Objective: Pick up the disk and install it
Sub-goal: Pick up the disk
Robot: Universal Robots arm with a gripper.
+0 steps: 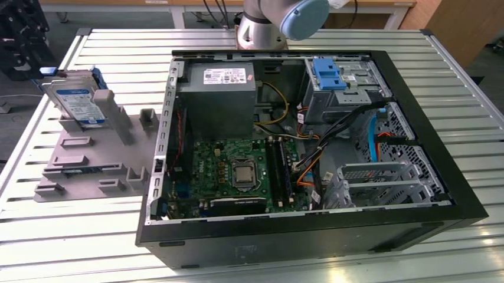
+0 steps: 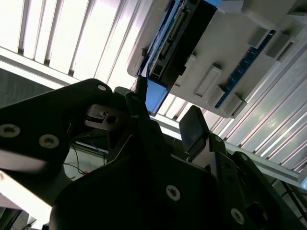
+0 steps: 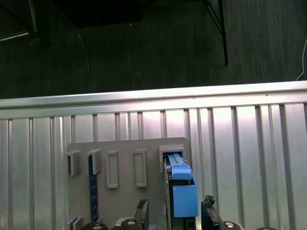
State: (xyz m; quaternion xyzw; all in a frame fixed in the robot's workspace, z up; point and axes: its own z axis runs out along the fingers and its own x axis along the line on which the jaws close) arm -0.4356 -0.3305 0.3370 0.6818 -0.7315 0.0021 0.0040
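Note:
The disk (image 1: 79,101), a silver drive with a white-and-blue label in a blue bracket, stands on edge in a slot of the grey holder (image 1: 87,159) at the exterior view's left. In the first wrist view the disk's blue end (image 3: 183,194) lies between my two dark fingertips (image 3: 142,210), and my gripper (image 3: 175,208) is open with a finger on either side. In the second wrist view the gripper (image 2: 165,112) is just short of the disk's blue corner (image 2: 156,93). I cannot tell whether a finger touches it.
The open computer case (image 1: 464,206) lies on the slatted metal table (image 1: 118,53), with a grey power supply box (image 1: 216,88), a motherboard (image 1: 236,171) and a drive bay with a blue latch (image 1: 329,73). The holder (image 3: 124,163) has several other slots.

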